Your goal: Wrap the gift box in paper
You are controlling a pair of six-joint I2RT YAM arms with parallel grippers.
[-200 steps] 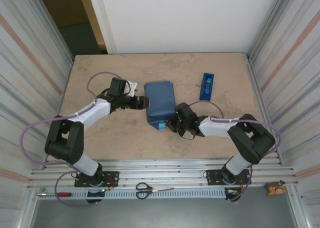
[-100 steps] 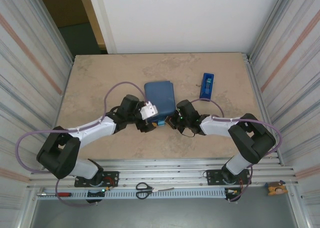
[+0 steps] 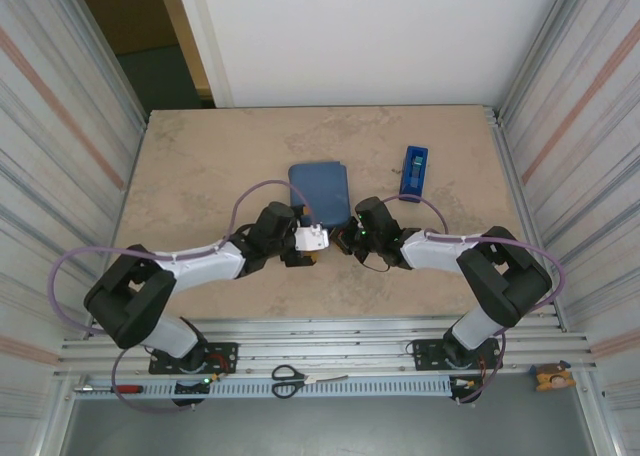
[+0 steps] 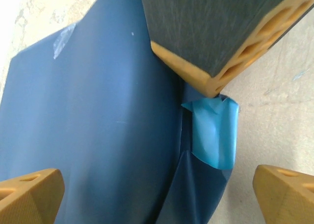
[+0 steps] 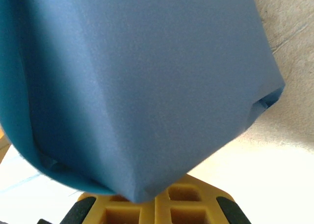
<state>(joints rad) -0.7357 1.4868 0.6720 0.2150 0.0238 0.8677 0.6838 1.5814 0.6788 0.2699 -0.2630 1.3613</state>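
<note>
Paper (image 3: pixel 320 189), dark slate side out, lies folded into a boxy parcel on the table (image 3: pixel 200 166) in the top view; what it covers is hidden. The left gripper (image 3: pixel 308 244) sits at the parcel's near edge and the right gripper (image 3: pixel 346 238) just beside the near right corner, so the two meet tip to tip there. A blue tape dispenser (image 3: pixel 414 171) lies well beyond the right jaws, apart from the parcel.

On the left wrist camera, the left jaws stand wide open, one orange finger (image 4: pixel 30 193) over the paper and the other over bare table, nothing between them touching either pad. Ahead of that gap, the right gripper's tip presses down on the parcel's corner, with a light blue flap (image 4: pixel 214 130) sticking out just under it. A strip of clear tape (image 4: pixel 64 36) sits on the paper further ahead, to the left of the jaws.

On the right wrist camera, the right jaws are closed, their fingers pressed together, and the paper bulges directly ahead of and over the tips, touching them. Whether any paper is pinched between them cannot be told.
</note>
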